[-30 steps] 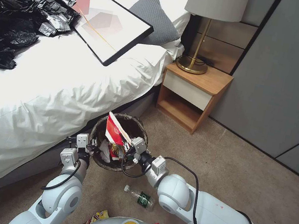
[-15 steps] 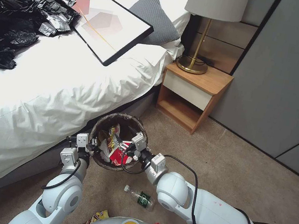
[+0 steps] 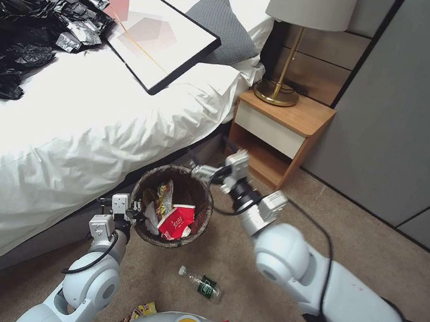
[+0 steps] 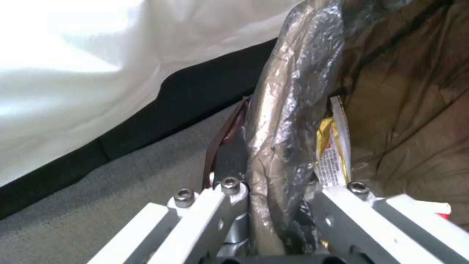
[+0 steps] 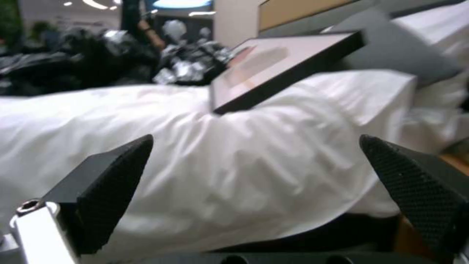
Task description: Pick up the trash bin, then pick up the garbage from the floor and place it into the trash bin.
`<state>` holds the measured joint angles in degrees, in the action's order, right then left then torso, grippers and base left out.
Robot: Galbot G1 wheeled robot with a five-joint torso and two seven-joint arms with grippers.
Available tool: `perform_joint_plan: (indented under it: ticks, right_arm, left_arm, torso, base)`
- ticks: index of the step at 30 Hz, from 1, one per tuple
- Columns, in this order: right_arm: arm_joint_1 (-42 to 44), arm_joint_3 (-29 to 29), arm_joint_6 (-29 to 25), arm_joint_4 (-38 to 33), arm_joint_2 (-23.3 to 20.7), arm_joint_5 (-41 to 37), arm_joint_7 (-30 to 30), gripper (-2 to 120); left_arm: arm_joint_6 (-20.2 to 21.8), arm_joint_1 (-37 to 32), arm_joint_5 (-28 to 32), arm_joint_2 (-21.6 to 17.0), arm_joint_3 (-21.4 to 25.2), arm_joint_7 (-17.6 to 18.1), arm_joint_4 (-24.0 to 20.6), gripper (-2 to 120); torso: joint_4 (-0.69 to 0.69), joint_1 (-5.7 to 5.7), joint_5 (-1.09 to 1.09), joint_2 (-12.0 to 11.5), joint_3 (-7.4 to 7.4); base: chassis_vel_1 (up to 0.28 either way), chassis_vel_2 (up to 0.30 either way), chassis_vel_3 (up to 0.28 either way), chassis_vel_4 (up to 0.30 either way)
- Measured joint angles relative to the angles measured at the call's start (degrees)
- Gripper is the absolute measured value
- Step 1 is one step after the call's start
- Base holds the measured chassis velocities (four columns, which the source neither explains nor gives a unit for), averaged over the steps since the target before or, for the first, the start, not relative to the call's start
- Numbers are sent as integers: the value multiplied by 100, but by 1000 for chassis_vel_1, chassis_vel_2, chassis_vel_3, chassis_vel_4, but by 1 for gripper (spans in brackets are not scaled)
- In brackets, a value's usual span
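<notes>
The trash bin, round with a dark liner over its rim, stands on the carpet beside the bed. My left gripper is shut on its left rim; in the left wrist view the fingers clamp the liner-wrapped rim. Inside the bin lie a red-and-white paper packet, a yellow snack bag and white tissue. My right gripper hovers over the bin's far edge, open and holding nothing; its black pads stand wide apart. A green-labelled bottle lies on the floor near the bin.
A yellow wrapper lies on the carpet by my base. The bed carries black plastic bags, a framed picture and a grey pillow. A wooden nightstand with a lamp stands beyond the bin; open carpet lies to the right.
The right gripper let the red-and-white packet drop into the bin, then rose up and away toward the nightstand. The left gripper kept its hold on the rim.
</notes>
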<state>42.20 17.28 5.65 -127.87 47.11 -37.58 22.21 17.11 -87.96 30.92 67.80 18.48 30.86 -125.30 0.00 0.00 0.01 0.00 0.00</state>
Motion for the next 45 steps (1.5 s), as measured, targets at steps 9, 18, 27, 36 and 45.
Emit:
perform_joint_plan:
  ticks: [9,18,27,36,45]
  right_arm:
    - [620,-1357,226,-372,-320,-328,188,100]
    - [2543,-3391,514,-627,6,-89,125,100]
    - [3996,-4110,539,-418,637,964,-148,100]
    - [4510,-4165,172,-38,1210,1977,-282,100]
    - [4689,-4210,-244,309,1719,2647,-372,100]
  left_arm:
    - [-19,-35,-66,9,-33,-18,3,4]
    - [-21,-119,-87,3,-46,-30,-79,4]
    - [11,-283,-141,13,-53,-48,-268,4]
    - [31,-566,-236,32,-100,-137,-497,4]
    - [54,-726,-311,-5,-184,-157,-594,4]
  torso:
    - [-2,0,1,0,0]
    - [0,0,1,0,0]
    - [0,0,-1,0,0]
    - [0,0,-1,0,0]
    - [0,0,-1,0,0]
  base:
    - [0,0,0,0]
    - [0,0,0,0]
    - [0,0,0,0]
    - [0,0,0,0]
    - [0,0,0,0]
